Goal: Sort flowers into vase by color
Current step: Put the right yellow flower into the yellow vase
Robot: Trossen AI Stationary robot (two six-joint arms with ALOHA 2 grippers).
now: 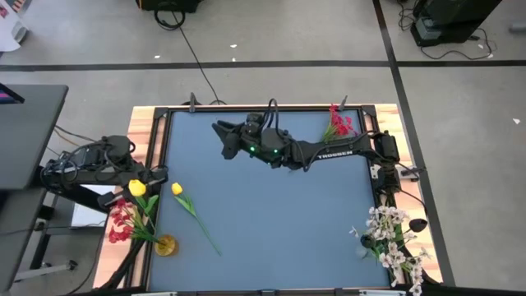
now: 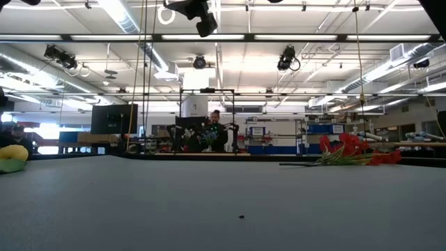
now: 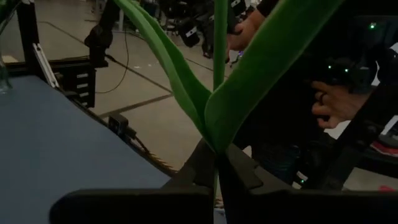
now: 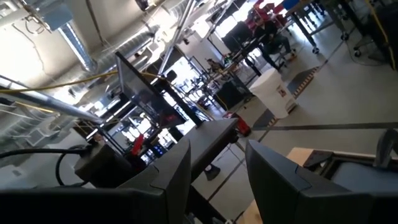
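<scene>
While the left gripper (image 3: 217,163) pinches a yellow tulip's stem (image 3: 219,37), another tulip (image 1: 177,190) lies on the table (image 1: 279,214). Right gripper (image 1: 223,133) hovers empty, fingers apart

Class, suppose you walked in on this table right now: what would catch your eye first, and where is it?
Probably the left tool at the table's left edge, shut on a yellow tulip above a small vase with red flowers. Another yellow tulip lies loose on the blue mat beside it. A red stem lies at the far right corner, and white sprays fill the near right corner.
</scene>
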